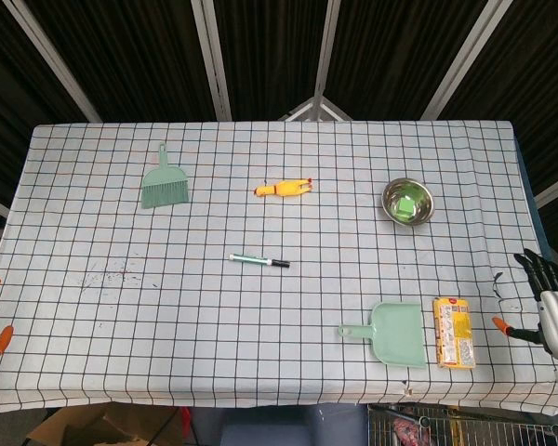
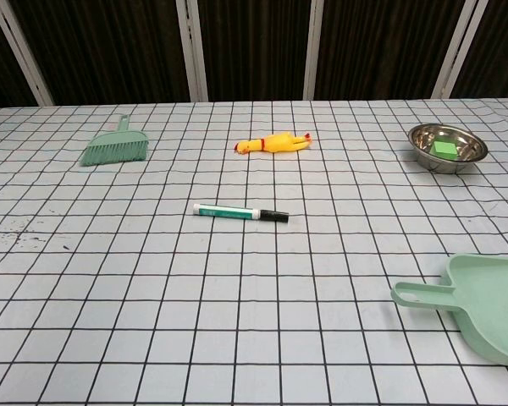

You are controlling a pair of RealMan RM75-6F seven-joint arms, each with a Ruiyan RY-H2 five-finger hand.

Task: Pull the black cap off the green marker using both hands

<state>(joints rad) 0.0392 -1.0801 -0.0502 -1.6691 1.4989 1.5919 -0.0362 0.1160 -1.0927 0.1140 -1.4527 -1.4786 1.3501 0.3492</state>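
A slim white-and-green marker [image 1: 253,260] lies untouched on the checked worktop [image 1: 167,307], black cap [image 1: 280,264] still on; the right robot hand [image 1: 546,288] waits empty at the edge, fingers apart, the left open at the opposite edge.

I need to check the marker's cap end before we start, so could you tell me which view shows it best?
The chest view: the green marker lies close and large, black cap at its right end. The head view shows it whole but smaller.

The green marker [image 2: 229,212] lies flat mid-table on the checked cloth [image 2: 152,321], its black cap [image 2: 277,216] on and pointing right. Beyond it lies a yellow rubber chicken [image 2: 273,143]; far left of the marker a green brush [image 2: 115,149]; far right a steel bowl [image 2: 447,146] holding a green block [image 2: 444,149]; near right a green dustpan [image 2: 478,306].
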